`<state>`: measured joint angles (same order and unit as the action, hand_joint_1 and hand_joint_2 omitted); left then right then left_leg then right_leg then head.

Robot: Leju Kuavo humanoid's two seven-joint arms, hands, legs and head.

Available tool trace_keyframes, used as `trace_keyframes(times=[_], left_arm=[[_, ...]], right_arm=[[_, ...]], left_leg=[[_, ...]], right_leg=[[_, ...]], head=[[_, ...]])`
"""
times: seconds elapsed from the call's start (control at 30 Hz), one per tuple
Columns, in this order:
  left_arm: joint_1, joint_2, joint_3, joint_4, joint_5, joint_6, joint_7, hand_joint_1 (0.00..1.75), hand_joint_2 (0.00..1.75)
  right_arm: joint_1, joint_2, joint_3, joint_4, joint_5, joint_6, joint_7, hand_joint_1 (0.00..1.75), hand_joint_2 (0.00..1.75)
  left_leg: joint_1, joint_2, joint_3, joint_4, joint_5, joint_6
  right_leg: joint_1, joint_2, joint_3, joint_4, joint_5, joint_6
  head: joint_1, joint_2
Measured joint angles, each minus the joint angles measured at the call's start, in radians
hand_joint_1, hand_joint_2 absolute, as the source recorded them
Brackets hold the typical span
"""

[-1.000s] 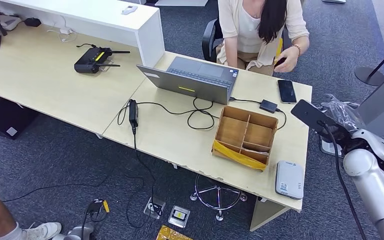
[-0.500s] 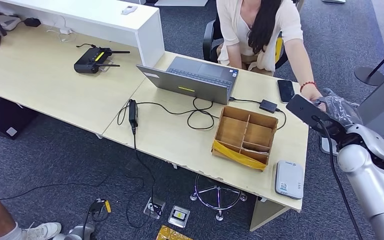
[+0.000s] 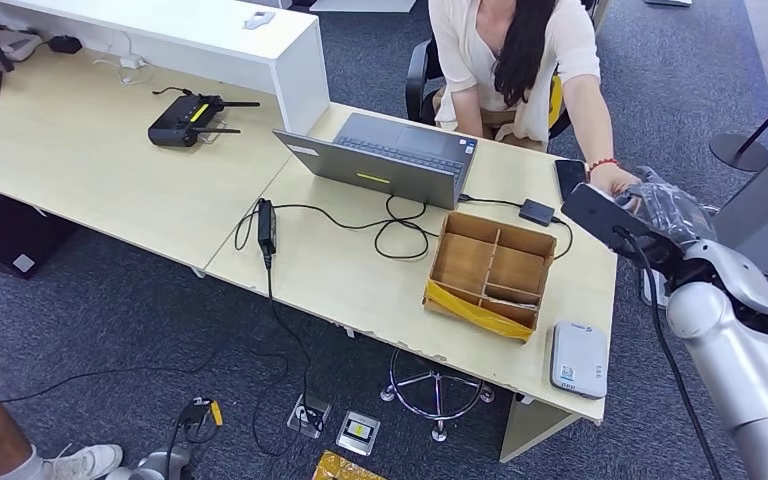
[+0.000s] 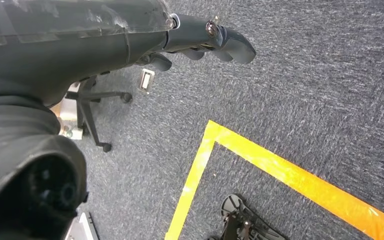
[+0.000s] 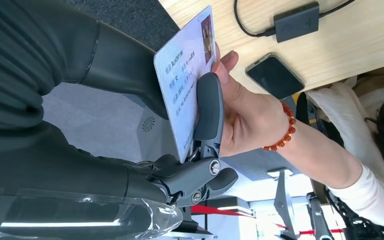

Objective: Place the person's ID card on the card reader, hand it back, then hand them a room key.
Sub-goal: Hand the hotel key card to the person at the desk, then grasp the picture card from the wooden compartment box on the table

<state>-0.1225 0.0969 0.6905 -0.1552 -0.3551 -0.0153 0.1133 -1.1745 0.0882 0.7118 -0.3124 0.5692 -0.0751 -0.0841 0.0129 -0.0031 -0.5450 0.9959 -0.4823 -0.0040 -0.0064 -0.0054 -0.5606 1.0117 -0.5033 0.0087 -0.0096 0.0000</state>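
At the right edge of the head view, one seated person's hand [image 3: 615, 182] reaches across the far corner of the pale wooden desk [image 3: 340, 270] to meet the robot's right hand [image 3: 660, 215], which is wrapped in clear plastic. The right wrist view shows the one ID card [image 5: 185, 80] upright between them: the robot's thumb and a dark finger [image 5: 207, 107] pinch it along its lower part while the person's fingers lie against its back, a red bead bracelet [image 5: 282, 130] at the wrist. On the desk, toward the middle right of the head frame, sits one wooden tray [image 3: 492, 273] with four compartments and yellow tape across its near side; one white card reader [image 3: 578, 358] lies at the lower right corner of the desktop, well apart from the card. One open grey laptop [image 3: 385, 160] stands at upper centre, one dark phone [image 3: 568, 177] and one small black box [image 3: 537, 211] on a cable lie just beside the meeting hands. The left hand [image 4: 205, 42] hangs over grey carpet marked with yellow tape [image 4: 280, 170], its fingers loosely curled and holding nothing.
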Motion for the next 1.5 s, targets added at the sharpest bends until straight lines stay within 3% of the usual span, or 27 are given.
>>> trace_keyframes(times=[0.03, 0.07, 0.47, 0.87, 1.5], left_arm=[[0.000, 0.000, 0.000, 0.000, 0.000, 0.000, 0.000, 0.00, 0.00], [0.000, 0.000, 0.000, 0.000, 0.000, 0.000, 0.000, 0.00, 0.00], [0.000, 0.000, 0.000, 0.000, -0.010, 0.005, 0.014, 0.00, 0.00], [0.001, -0.008, 0.001, 0.000, 0.010, 0.040, 0.036, 0.00, 0.00], [0.001, -0.017, 0.008, 0.001, 0.036, 0.085, 0.041, 0.00, 0.00]], right_arm=[[0.000, 0.000, 0.000, 0.000, 0.003, -0.001, -0.001, 0.00, 0.44], [0.000, 0.001, 0.000, 0.000, 0.007, -0.001, -0.004, 0.00, 0.00], [0.005, -0.001, -0.004, 0.008, 0.030, -0.018, -0.075, 0.00, 0.00], [0.006, -0.042, -0.068, 0.008, -0.032, -0.027, -0.243, 0.00, 0.00], [0.029, -0.119, -0.106, -0.022, -0.060, -0.020, -0.314, 0.00, 0.00]], left_leg=[[0.000, 0.000, 0.000, 0.000, 0.000, 0.000], [0.000, 0.000, 0.000, 0.000, 0.000, 0.000], [0.000, 0.000, 0.000, 0.000, 0.000, 0.000], [0.000, 0.000, 0.000, 0.000, 0.000, 0.000], [0.000, 0.001, 0.000, 0.001, 0.000, 0.000]], right_leg=[[0.000, 0.000, 0.000, 0.000, 0.000, 0.000], [0.000, 0.000, 0.000, 0.000, 0.000, 0.000], [0.000, 0.001, 0.000, 0.000, 0.000, 0.000], [0.000, 0.000, 0.000, 0.000, 0.000, 0.000], [0.000, 0.001, 0.000, 0.000, 0.000, 0.000]], head=[[0.000, 0.000], [0.000, 0.000], [0.000, 0.000], [0.000, 0.000], [0.000, 0.000]])
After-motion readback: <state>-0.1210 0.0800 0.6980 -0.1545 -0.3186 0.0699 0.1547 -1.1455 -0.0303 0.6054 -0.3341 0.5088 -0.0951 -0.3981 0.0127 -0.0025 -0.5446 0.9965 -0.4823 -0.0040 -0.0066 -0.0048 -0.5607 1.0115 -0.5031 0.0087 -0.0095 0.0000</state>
